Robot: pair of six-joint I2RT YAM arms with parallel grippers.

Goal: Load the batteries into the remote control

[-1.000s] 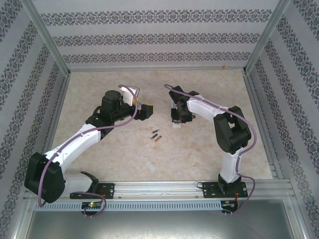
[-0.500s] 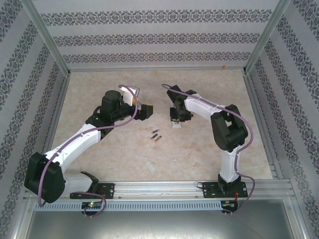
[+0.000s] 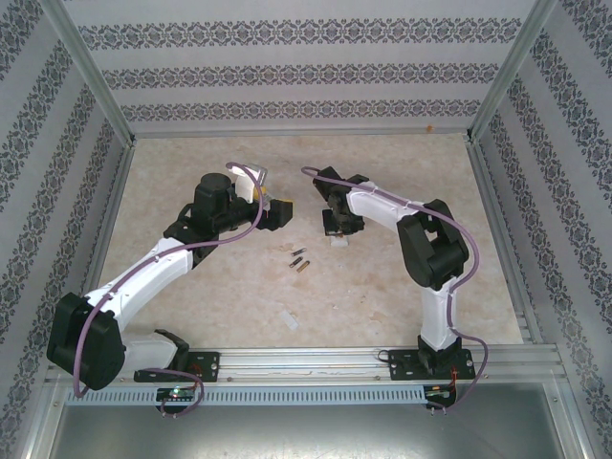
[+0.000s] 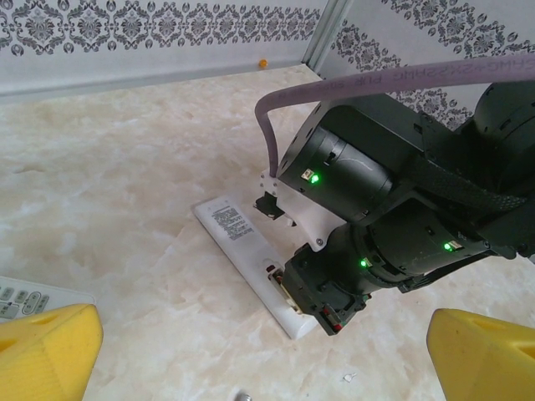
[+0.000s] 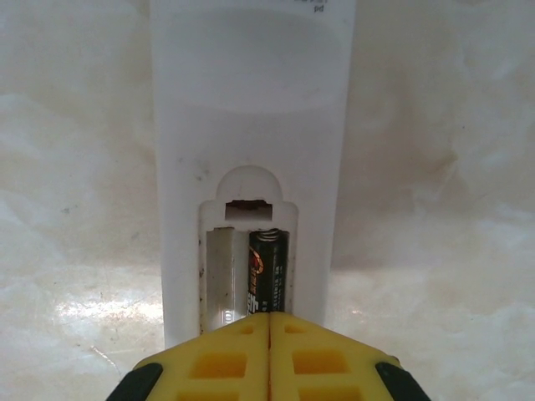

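At the near end of the white remote (image 5: 251, 100), which lies back-up on the marbled table (image 3: 363, 296), the battery compartment (image 5: 221, 276) stands uncovered, a rounded notch with a reddish contact at its far end. Its right-hand slot holds the seated battery (image 5: 267, 276): a slim cylinder with a near-black casing, an orange-red mark and fine print along its side, lying lengthwise in line with the remote. The slot beside it shows bare white plastic. The right gripper (image 5: 269, 322) is clenched, its yellow fingers (image 5: 217, 359) pressed flat together along a thin seam. Their tips sit over the compartment's near edge and hide the battery's near end; whether they touch it cannot be told. From above, the right gripper (image 3: 335, 229) stands over the remote (image 3: 337, 239). The loose batteries (image 3: 300, 260) lie on the table just beside the remote, toward the left arm's side and a little nearer the arm bases. They are tiny thin dark sticks with copper-coloured ends, close together. A small white piece (image 3: 289, 320) lies farther from the remote in the same direction. The left gripper (image 3: 279, 212) is near the remote on that side, apart from it, with its jaws released and spread wide. In the left wrist view its yellow pads (image 4: 46, 351) frame the remote (image 4: 238, 242), whose back carries a printed label. A second remote (image 4: 21, 299) with pale keys lies beside the left pad, well apart from the white one.
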